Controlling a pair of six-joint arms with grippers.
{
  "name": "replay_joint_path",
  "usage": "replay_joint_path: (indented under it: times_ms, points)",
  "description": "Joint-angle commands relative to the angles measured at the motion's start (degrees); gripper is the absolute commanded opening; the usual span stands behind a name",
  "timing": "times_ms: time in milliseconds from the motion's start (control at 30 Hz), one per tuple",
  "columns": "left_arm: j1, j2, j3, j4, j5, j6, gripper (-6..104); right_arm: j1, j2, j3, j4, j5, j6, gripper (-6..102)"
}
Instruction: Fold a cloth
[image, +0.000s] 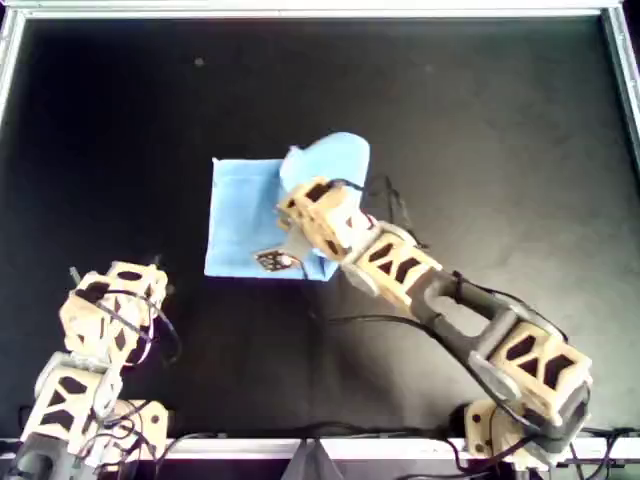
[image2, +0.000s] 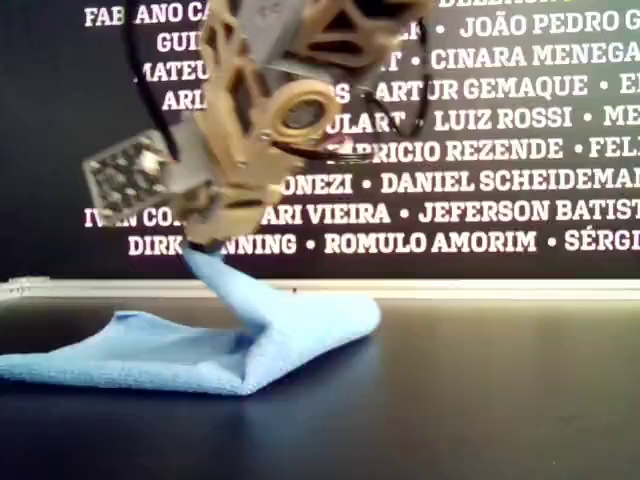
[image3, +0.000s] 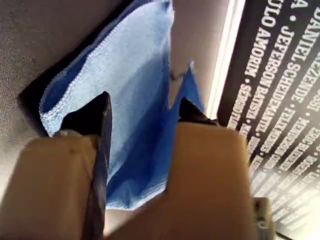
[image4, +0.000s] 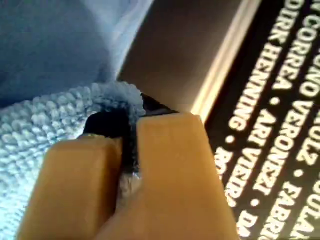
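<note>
Near the middle of the black table (image: 480, 130), the sky-blue cloth (image: 240, 220) lies partly flat. My second gripper (image4: 131, 125) pinches one edge tight and holds it raised, likely to carry it over for a fold. My first gripper (image3: 142, 112) is spread apart, holding nothing.

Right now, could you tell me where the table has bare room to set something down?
The black table is bare along the far rail and across the overhead view's right, beyond the cloth. The middle is crowded: my second pincer holds the cloth's corner there.
</note>
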Motion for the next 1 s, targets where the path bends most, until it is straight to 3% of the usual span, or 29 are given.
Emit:
replay_joint_path:
  times_ms: [0, 200, 267, 333, 500, 567, 967]
  points:
    - [0.7, 0.1, -0.4, -0.1, 0.1, -0.4, 47, 2.1, -1.1, -7.6, -1.8, -0.7, -0.44, 2]
    - [0.7, 0.1, -0.4, -0.1, 0.1, -0.4, 47, 5.3, -7.9, -15.2, -1.8, -0.7, -0.53, 2]
    - [0.7, 0.1, -0.4, -0.1, 0.1, -0.4, 47, 5.8, -9.7, -17.2, -1.8, -0.7, -1.32, 2]
    - [0.7, 0.1, -0.4, -0.1, 0.1, -0.4, 47, 6.1, -10.9, -18.8, -1.8, -0.7, -3.43, 2]
    - [0.7, 0.1, -0.4, -0.1, 0.1, -0.4, 47, 6.2, -13.4, -21.3, -1.8, -0.7, -12.04, 2]
    - [0.7, 0.1, -0.4, -0.1, 0.1, -0.4, 47, 6.8, -14.6, -22.2, -1.8, -0.7, -13.97, 2]
    - [0.7, 0.1, -0.4, -0.1, 0.1, -0.4, 47, 9.7, -23.3, -35.3, -1.8, -0.7, -14.5, 2]
